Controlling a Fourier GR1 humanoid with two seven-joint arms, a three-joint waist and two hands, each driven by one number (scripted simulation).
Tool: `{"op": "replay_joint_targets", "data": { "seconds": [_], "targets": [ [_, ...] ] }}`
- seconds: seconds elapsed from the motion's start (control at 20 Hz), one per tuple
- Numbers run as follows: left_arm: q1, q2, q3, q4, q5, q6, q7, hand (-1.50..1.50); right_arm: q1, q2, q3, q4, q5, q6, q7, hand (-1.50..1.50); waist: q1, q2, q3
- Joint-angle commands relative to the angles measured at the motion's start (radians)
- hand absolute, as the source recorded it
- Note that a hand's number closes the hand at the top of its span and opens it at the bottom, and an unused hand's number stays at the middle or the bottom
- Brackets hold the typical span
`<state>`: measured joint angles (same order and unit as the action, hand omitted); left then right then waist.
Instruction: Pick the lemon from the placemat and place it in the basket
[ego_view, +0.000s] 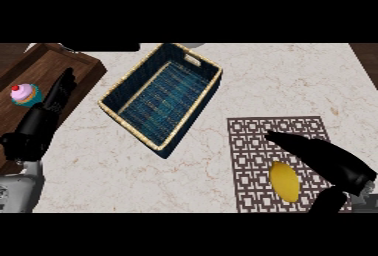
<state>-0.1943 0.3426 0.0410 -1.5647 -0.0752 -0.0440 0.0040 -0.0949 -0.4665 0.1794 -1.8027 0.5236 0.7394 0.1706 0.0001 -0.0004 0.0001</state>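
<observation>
A yellow lemon (284, 181) lies on the brown patterned placemat (255, 135) at the lower right. My right hand (325, 157) hovers just right of and above the lemon, fingers straight and pointing up-left, thumb hanging near the lower edge; it holds nothing. The blue woven basket (125, 87) with a tan rim stands tilted at the upper middle, with nothing inside. My left hand (48, 107) rests open at the left edge, fingers pointing up over the wooden tray.
A dark wooden tray (55, 62) sits at the upper left with a pink-and-blue cupcake (26, 95) on it. The counter is pale marble. A dark object (103, 47) shows at the top edge behind the tray.
</observation>
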Motion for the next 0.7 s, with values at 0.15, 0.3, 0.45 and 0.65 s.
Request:
{"op": "replay_joint_targets", "data": {
  "seconds": [0.15, 0.3, 0.45, 0.65],
  "targets": [
    [-0.015, -0.04, 0.008, -0.012, -0.042, -0.012, 0.016, 0.0, 0.073, 0.009, -0.012, 0.072, 0.108, -0.06, -0.158, -1.5, -0.002, 0.0, 0.0],
    [-0.028, -0.047, 0.039, 0.041, -0.051, -0.025, -0.028, 0.0, 0.086, 0.041, -0.014, 0.007, 0.119, -0.007, -0.099, -1.5, -0.003, 0.0, 0.0],
    [0.051, -0.047, 0.044, -0.059, -0.04, -0.049, 0.014, 0.0, 0.063, 0.067, 0.006, 0.104, 0.169, -0.046, -0.146, -1.5, 0.002, 0.0, 0.0],
    [-0.033, -0.073, 0.057, 0.116, -0.075, -0.029, -0.102, 0.0, 0.04, 0.098, 0.019, 0.152, 0.213, -0.067, -0.153, -1.5, -0.002, 0.001, 0.0]
  ]
}}
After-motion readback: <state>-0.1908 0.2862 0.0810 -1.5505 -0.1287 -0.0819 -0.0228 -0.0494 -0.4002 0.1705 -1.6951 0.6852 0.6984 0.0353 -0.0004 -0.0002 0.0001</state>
